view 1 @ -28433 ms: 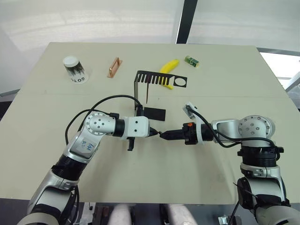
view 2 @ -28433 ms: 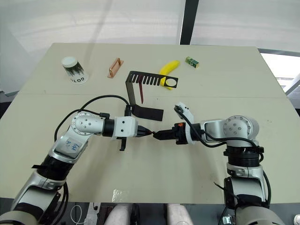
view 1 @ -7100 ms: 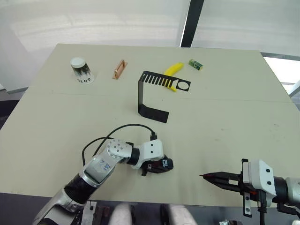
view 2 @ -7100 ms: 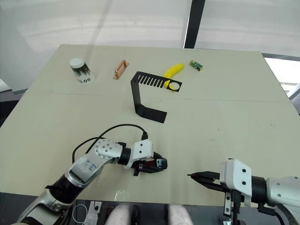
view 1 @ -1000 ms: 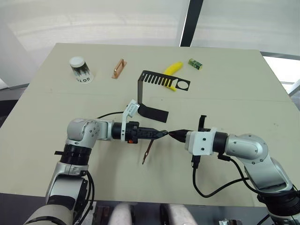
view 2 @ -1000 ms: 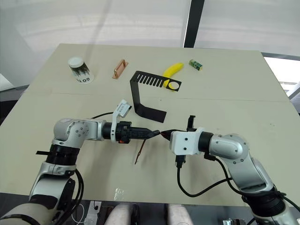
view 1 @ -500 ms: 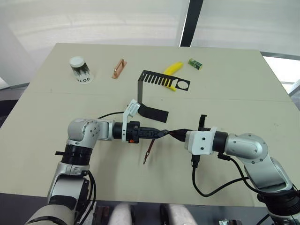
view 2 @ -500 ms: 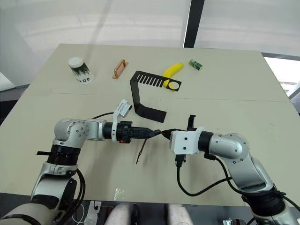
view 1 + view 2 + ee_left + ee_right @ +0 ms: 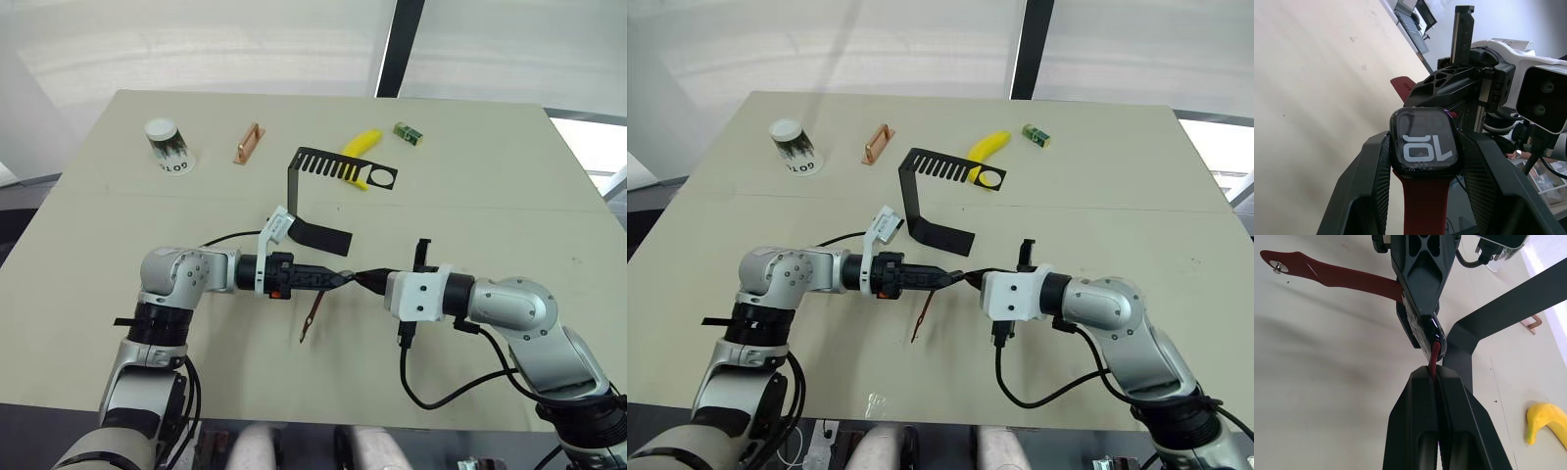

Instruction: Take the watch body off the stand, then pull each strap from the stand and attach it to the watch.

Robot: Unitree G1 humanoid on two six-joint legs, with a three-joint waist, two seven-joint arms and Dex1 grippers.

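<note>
Maroon strap (image 9: 1436,356) stays pinched in right claw (image 9: 1436,380) (left claw (image 9: 1422,161) still grips watch body (image 9: 1423,147)).

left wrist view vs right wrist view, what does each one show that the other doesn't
Left wrist view alone: the white digits on the dark screen of the small black rounded-square watch body, seen face-on between the left claw fingers, and the white housing of the right arm.

Right wrist view alone: the thin black sheet-metal stand, the yellow banana, the copper-coloured handle bar, and the already attached dark red strap along its length to its metal pin.

Both: the watch body gripped by the left claw, the second dark red strap pinched in the right claw at the watch's edge, and the beige table.
</note>
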